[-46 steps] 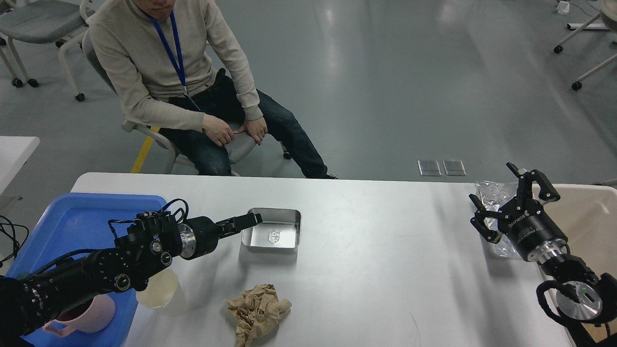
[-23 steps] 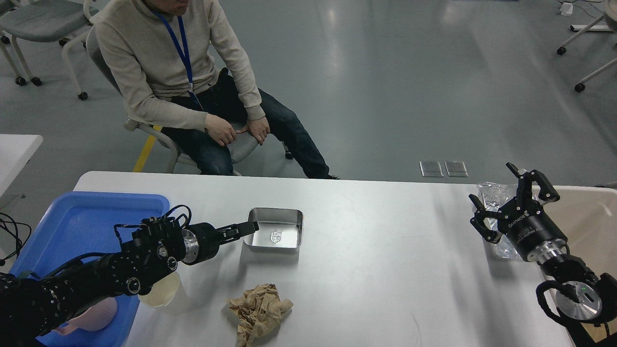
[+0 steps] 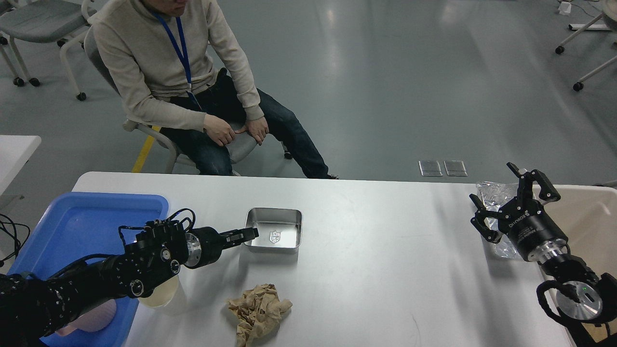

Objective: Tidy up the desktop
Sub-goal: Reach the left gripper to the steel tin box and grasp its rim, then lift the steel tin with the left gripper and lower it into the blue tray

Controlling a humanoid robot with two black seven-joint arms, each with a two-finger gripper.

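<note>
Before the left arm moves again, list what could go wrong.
1. The left hand sits at the metal tray's near-left rim; a shallow pinch there may slip or tip it.
2. The cream cup stands under the left forearm and could be knocked over on the way to the blue tray.

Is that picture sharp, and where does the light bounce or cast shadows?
Head view: sharp throughout, no blur; pale streaks of glare lie on the grey floor; soft sheen on the desktop; the metal tray throws a short shadow toward the camera; the left pincer is dark, its fingers hard to separate.
</note>
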